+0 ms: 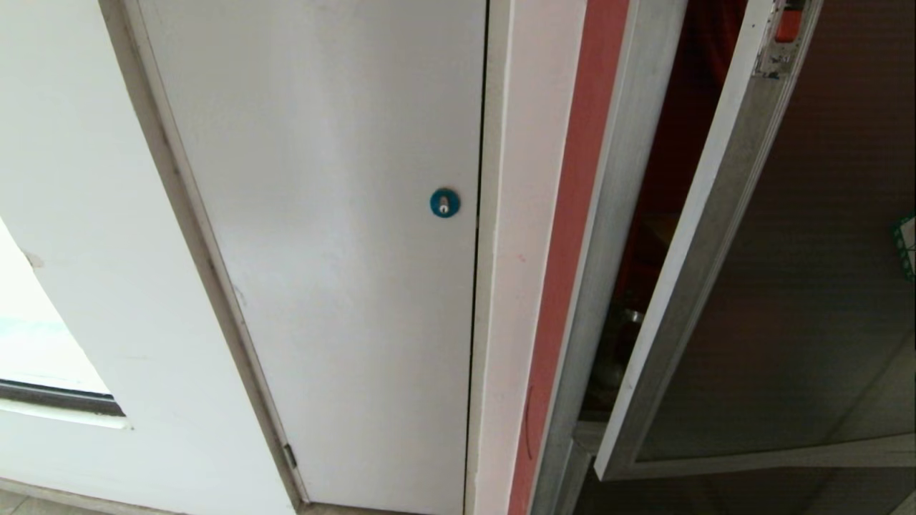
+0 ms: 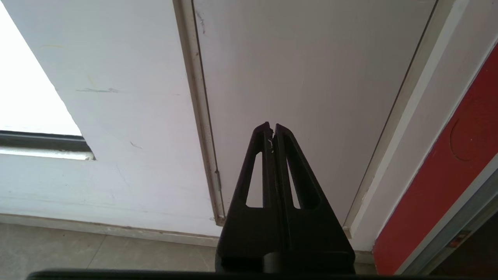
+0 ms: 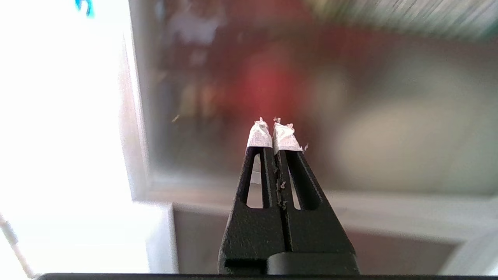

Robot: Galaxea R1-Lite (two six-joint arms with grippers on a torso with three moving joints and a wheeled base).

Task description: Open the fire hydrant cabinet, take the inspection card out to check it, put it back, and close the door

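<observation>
The fire hydrant cabinet shows at the right of the head view, with a silver frame and a dark red interior. Its door, a brown tinted glass pane in an aluminium frame, stands ajar, swung out from the frame. A small red latch tab sits near the door's top edge. The inspection card shows partly at the far right edge of the head view. My right gripper is shut with nothing held, its tips wrapped in white tape, facing the door's glass close up. My left gripper is shut and empty, pointing at the plain white door.
A plain white door with a round blue lock fills the left half of the head view. A white and red strip separates it from the cabinet. Tiled floor lies below, and a bright window opening is far left.
</observation>
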